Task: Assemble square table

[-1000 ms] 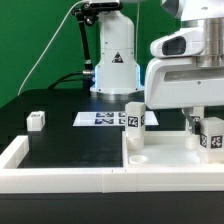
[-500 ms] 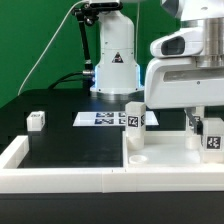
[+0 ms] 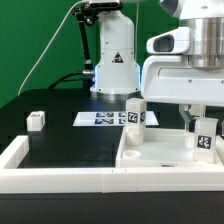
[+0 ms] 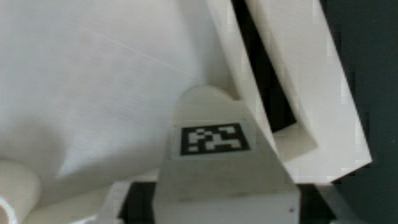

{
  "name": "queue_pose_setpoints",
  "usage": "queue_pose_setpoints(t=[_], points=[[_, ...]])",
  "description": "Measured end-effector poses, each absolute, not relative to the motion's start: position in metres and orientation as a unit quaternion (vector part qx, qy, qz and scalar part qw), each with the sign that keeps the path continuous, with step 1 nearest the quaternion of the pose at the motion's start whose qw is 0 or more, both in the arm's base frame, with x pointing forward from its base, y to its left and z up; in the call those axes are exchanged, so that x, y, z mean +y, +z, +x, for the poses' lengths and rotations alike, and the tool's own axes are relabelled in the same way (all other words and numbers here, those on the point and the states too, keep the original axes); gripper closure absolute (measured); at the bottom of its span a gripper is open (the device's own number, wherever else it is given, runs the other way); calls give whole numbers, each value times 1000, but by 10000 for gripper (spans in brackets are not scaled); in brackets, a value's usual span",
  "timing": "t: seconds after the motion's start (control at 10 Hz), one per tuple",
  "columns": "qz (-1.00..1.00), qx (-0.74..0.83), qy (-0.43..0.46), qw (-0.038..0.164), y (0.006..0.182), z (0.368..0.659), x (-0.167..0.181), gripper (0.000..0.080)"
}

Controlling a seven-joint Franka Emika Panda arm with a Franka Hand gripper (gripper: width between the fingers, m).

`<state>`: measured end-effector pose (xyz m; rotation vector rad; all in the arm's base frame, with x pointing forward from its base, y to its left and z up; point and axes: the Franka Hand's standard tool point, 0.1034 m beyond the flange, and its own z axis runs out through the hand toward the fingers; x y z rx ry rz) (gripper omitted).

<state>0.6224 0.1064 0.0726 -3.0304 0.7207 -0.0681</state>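
The white square table top (image 3: pixel 150 158) lies at the front of the exterior view's right, rim up. One tagged leg (image 3: pixel 134 114) stands upright at its back left corner. My gripper (image 3: pixel 203 124) is shut on a second tagged leg (image 3: pixel 204 140) and holds it upright over the top's right side. In the wrist view this leg (image 4: pixel 217 140) sits between my dark fingers (image 4: pixel 139 200), above the table top's floor (image 4: pixel 89 80) and beside its rim (image 4: pixel 294 90). A third leg (image 3: pixel 36 120) lies on the black worktop at the left.
The marker board (image 3: pixel 103 118) lies flat behind the table top. The low white wall (image 3: pixel 60 182) edges the worktop's front and left. The robot's base (image 3: pixel 114 60) stands at the back, with a cable beside it.
My gripper has shifted the held leg slightly toward the exterior view's left, over the table top. The table top and the leg standing at its corner have also shifted slightly.
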Motion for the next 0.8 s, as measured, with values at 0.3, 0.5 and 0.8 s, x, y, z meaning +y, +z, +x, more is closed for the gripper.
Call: queue_pose_setpoints(t=[0.3,0.5,0.8], points=[[-972,232,-30,24,94,624,102,234],[-984,169,-43,34,117,616,84,166],[-992,106,-54,38,119,586,28,151]])
